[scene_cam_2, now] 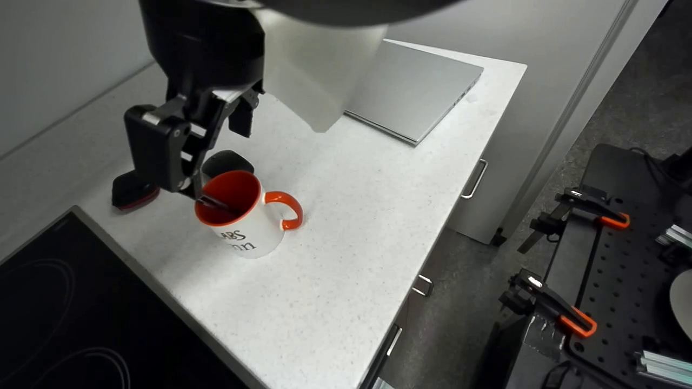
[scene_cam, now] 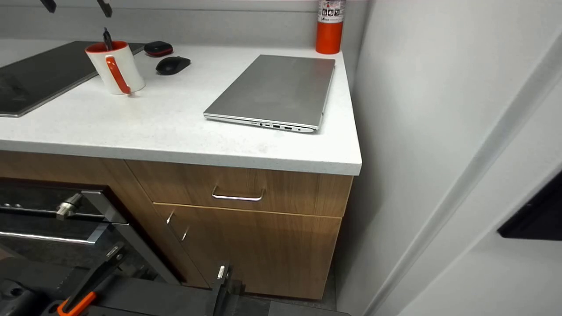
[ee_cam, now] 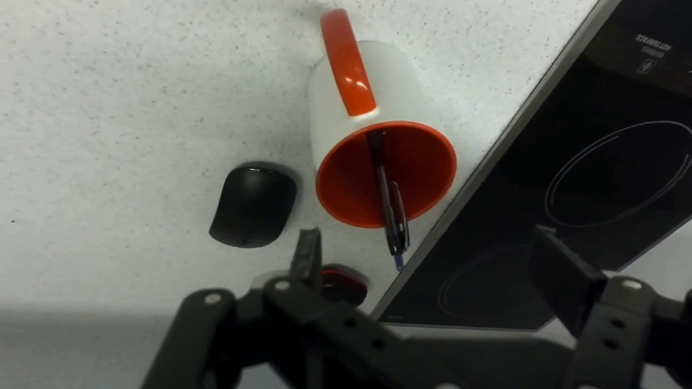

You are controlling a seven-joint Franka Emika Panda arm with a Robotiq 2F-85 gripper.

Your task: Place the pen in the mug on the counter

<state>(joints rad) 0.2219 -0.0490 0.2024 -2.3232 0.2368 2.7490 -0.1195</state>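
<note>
The pen (ee_cam: 386, 200) leaned inside the mug (ee_cam: 394, 81), its end jutting past the rim; above the mug hung the gripper (ee_cam: 426, 246), fingers spread apart, and beside the mug lay a black mouse (ee_cam: 254, 205)

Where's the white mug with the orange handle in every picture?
In an exterior view: the mug is at the upper left.
In an exterior view: the mug is left of the middle.
In the wrist view: the mug is in the upper middle.
Landmark in all three: the black cooktop beside it.
</note>
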